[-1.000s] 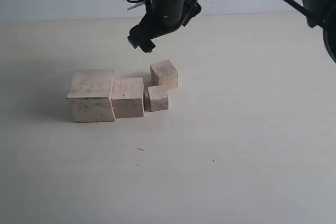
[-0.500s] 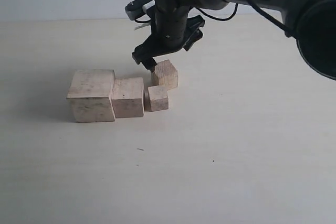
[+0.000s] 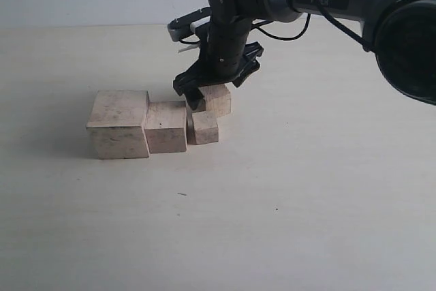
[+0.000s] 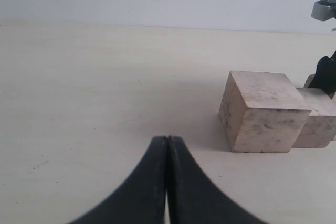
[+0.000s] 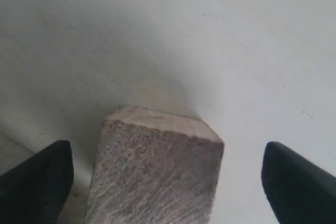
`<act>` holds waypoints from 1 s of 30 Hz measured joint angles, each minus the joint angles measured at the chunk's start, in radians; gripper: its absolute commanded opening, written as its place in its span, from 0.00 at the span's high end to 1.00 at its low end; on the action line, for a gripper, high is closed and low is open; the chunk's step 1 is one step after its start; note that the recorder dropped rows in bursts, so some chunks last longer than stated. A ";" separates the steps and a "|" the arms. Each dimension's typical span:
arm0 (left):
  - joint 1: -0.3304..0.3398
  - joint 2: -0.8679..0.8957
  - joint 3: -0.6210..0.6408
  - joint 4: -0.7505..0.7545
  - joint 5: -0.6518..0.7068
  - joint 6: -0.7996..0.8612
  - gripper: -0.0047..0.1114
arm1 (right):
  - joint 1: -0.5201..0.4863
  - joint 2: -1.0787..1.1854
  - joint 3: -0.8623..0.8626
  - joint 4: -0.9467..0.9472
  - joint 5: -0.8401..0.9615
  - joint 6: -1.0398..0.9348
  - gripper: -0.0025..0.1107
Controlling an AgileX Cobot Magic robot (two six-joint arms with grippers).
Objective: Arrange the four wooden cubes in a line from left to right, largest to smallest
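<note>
The right end effector [image 5: 167,174] is seen spread wide astride the rear cube [image 3: 219,102], no contact being shown, while the left end effector [image 4: 167,145] is pressed together, empty.

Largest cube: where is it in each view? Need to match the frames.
Exterior view: largest cube, left end of the row, left of centre.
Left wrist view: the cube sits right of centre, beyond the shut left tool.
Right wrist view: not in it.
Shared landmark: second-largest cube beside it, also in the left wrist view.
</note>
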 measured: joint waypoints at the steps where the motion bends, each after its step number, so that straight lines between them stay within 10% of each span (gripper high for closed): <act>1: 0.000 0.000 0.000 0.000 0.000 0.000 0.96 | 0.000 0.000 0.000 0.000 0.000 0.000 0.30; 11: 0.000 0.000 0.000 0.000 0.000 0.000 0.96 | 0.000 0.000 0.000 -0.002 0.019 0.006 0.96; 30: 0.000 0.000 0.000 0.000 0.000 0.000 0.96 | -0.006 -0.010 0.000 0.091 0.202 -0.089 0.98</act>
